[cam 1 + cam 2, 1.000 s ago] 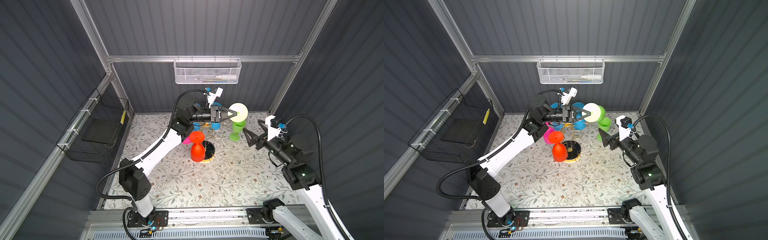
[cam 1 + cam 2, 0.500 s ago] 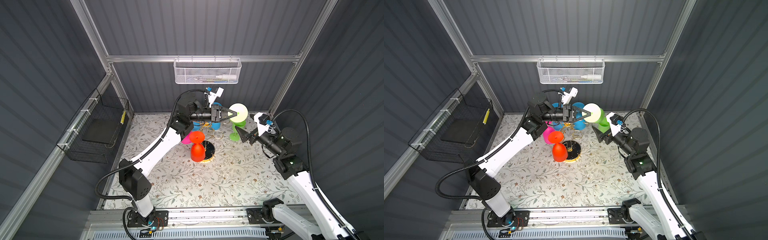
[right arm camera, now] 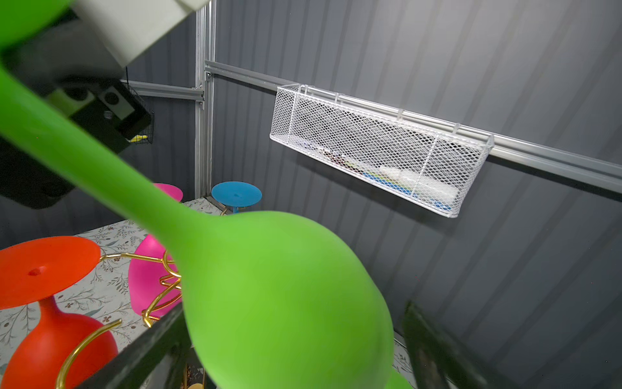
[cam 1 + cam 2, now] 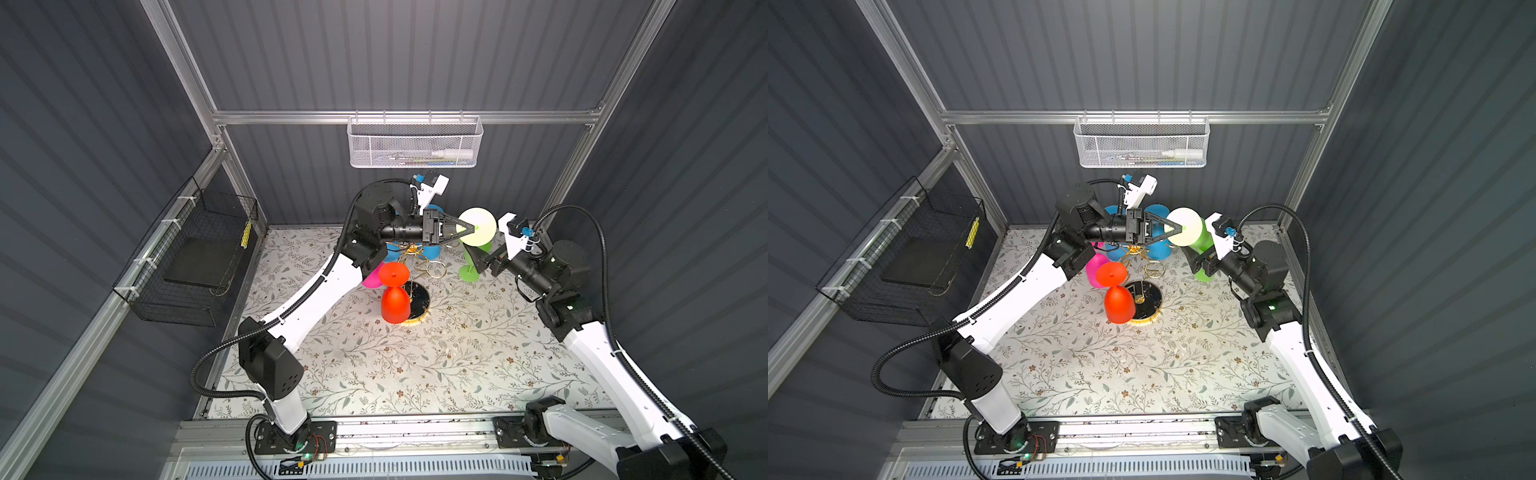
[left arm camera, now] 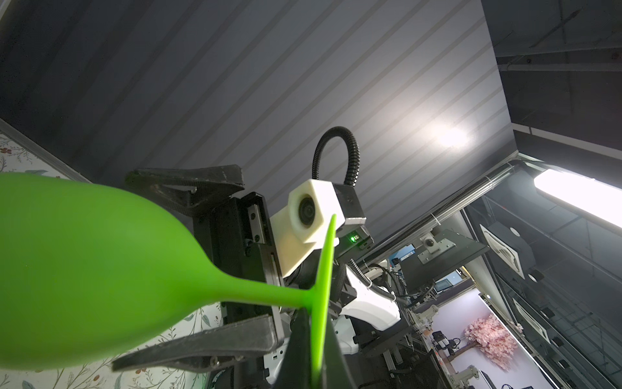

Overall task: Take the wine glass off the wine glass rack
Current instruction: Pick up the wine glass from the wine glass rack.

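1. Your left gripper [image 4: 468, 227] pinches the stem of the matte lime-green wine glass [image 3: 286, 296] beside its foot.
2. Your right gripper [image 5: 123, 269] is spread, jaws straddling the bowl.
3. The glass hangs clear of the gold wire wine glass rack [image 4: 419, 297], bowl toward your right arm.

Both arms are bolted by black base plates [image 4: 295, 436] to the slotted aluminium rail [image 4: 395, 432]. The left arm [image 4: 316, 291] and the right arm [image 4: 602, 357] share one build: glossy white link shells joined by matt black joint housings. On the left arm, the housing nearest the rail [image 4: 274, 370] is dotted with small round holes. A ribbed black cable [image 4: 208, 365] loops outside each arm. At the end farthest from the rail, the right arm's wrist carries a white camera block [image 5: 308, 215] with a round dark lens, and a green light [image 5: 352, 238] glows beside it. The right gripper [image 5: 121, 269] has black wedge-shaped fingers [image 5: 202, 178], scuffed grey at the edges.
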